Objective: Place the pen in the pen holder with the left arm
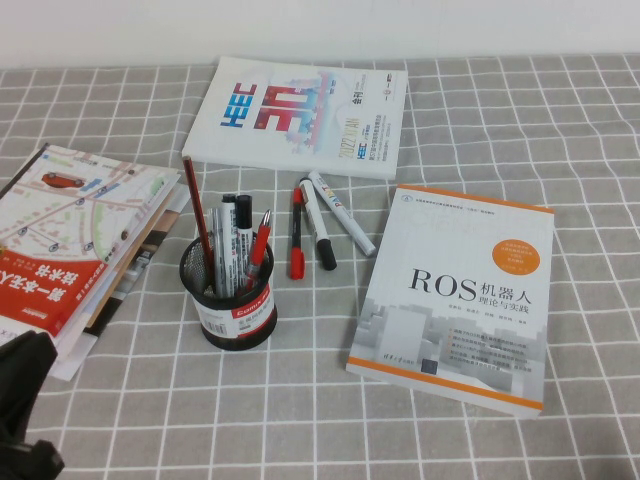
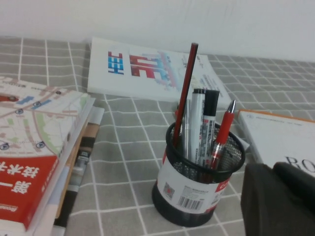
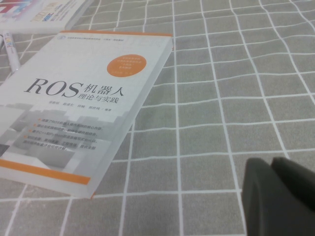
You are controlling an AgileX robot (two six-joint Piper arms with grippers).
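Note:
The thin dark-red pen (image 1: 198, 222) stands tilted in the black mesh pen holder (image 1: 230, 305), its top leaning to the far left. In the left wrist view the pen (image 2: 186, 93) rises highest out of the holder (image 2: 194, 189), beside grey and black markers and a red clip pen. My left gripper (image 1: 25, 395) is shut and empty, high at the near-left corner, well apart from the holder; it also shows in the left wrist view (image 2: 272, 173). My right gripper (image 3: 271, 166) is shut and empty over bare cloth, near the ROS book.
Three markers (image 1: 318, 225) lie on the checked cloth right of the holder. A white ROS book (image 1: 460, 290) lies at the right, a white HEC book (image 1: 300, 115) at the back, and a stack of books (image 1: 75, 250) at the left.

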